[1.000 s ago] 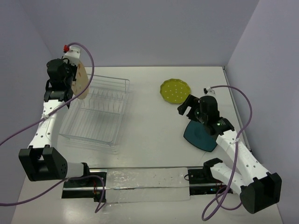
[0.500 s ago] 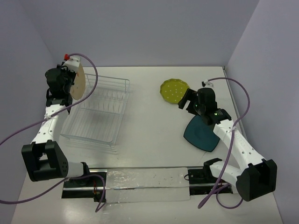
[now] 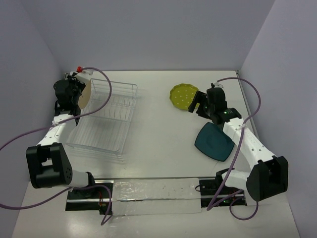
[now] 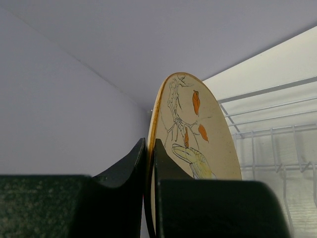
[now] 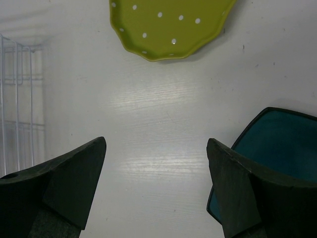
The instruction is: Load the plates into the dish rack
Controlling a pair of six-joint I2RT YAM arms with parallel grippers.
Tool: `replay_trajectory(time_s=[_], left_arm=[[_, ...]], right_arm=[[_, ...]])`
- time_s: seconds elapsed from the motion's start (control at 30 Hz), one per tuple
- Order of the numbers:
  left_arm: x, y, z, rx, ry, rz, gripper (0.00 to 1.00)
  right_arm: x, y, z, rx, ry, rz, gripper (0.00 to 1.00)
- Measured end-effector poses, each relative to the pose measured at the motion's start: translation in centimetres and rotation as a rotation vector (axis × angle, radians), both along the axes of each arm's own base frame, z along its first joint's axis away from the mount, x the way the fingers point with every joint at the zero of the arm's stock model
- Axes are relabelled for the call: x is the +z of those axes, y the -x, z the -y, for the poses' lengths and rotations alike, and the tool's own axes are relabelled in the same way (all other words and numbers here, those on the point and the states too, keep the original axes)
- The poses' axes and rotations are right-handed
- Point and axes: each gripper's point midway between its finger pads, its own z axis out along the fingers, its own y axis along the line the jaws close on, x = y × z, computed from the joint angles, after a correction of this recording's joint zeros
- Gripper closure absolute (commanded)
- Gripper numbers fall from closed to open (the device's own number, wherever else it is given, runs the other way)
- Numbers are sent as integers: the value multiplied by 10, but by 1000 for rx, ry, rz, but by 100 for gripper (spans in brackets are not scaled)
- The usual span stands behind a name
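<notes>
Left gripper (image 4: 150,144) first: its fingers are pressed onto the rim of the cream plate (image 4: 194,130), one on each face, a tight pinch. That plate stands on edge, nearly upright, with its orange-leaf print facing right toward the rack (image 4: 277,131). From the top view I see the left gripper (image 3: 74,94) holding the cream plate (image 3: 85,95) at the rack's far-left corner, just beside the white wire rail. I can't tell whether the plate touches the wire.

Moving right, the rack (image 3: 120,87) sits on the left half of the table (image 3: 158,139), prongs upright over its clear tray.

Further right, the yellow plate (image 3: 182,95) lies flat near the far edge. My right gripper (image 3: 196,105) hangs just beside its near-right edge, fingers spread wide and holding nothing. On the right wrist camera, the right gripper (image 5: 156,144) frames bare table. The yellow plate (image 5: 168,25) with its white dots lies ahead at the top.

Last on the right, the teal plate (image 3: 214,141) lies flat on the table under the right forearm. In the wrist view, the teal plate (image 5: 277,144) shows close beside the right-hand finger.
</notes>
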Motion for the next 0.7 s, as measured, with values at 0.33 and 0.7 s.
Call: replay_trajectory(time_s=[0.33,0.7], left_arm=[[-8,-1,11,-70,-29,-14,100],[-25,11,14,-77,-16,-24,100]], right_arm=[[-16,0,-4,17,-1,-61,11],[-13,-2,-5,27,-1,-59,11]])
